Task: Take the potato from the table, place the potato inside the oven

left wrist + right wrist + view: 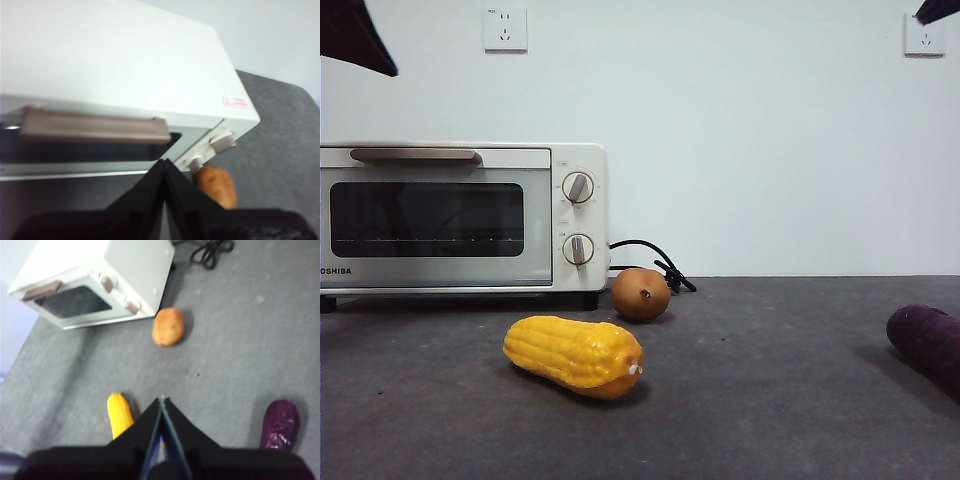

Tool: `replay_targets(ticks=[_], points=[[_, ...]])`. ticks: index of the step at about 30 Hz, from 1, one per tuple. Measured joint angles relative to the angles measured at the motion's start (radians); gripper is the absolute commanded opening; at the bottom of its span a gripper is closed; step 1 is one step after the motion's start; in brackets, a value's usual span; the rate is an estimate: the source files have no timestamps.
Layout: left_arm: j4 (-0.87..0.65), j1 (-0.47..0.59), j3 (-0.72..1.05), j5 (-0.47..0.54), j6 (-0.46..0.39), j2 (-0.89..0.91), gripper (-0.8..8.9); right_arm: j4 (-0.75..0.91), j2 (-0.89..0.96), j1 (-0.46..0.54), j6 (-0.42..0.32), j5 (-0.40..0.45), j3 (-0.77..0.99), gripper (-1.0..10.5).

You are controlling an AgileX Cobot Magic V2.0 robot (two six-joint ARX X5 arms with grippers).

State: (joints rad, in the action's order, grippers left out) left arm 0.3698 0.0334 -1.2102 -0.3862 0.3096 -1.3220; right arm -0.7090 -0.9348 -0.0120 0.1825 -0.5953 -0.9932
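The potato (641, 293) is a small orange-brown oval lying on the dark grey table (770, 400), just right of the oven's front corner; it also shows as the potato (216, 186) and the potato (168, 326). The cream-white oven (460, 215) stands at the left with its glass door closed, seen from above as the oven (115, 75) and the oven (95, 277). My left gripper (164, 162) is shut, high above the oven's handle (95, 130). My right gripper (161, 400) is shut, high over the table, holding nothing.
A yellow corn cob (574, 355) lies in front of the potato, nearer the camera. A dark purple vegetable (927, 343) rests at the right edge. The oven's black cord (655, 262) coils behind the potato. Black arm tips (355, 35) show at both top corners.
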Motion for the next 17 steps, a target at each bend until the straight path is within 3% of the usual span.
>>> replay_targets(ticks=[6,17], points=[[0.035,0.018,-0.137,-0.063,0.021,-0.152,-0.05,-0.016,-0.012,0.000,-0.035,-0.005,0.000,0.0],[0.083,0.079,-0.230,-0.061,0.059,-0.308,-0.05,-0.016,-0.012,0.000,-0.046,-0.005,0.000,0.0]])
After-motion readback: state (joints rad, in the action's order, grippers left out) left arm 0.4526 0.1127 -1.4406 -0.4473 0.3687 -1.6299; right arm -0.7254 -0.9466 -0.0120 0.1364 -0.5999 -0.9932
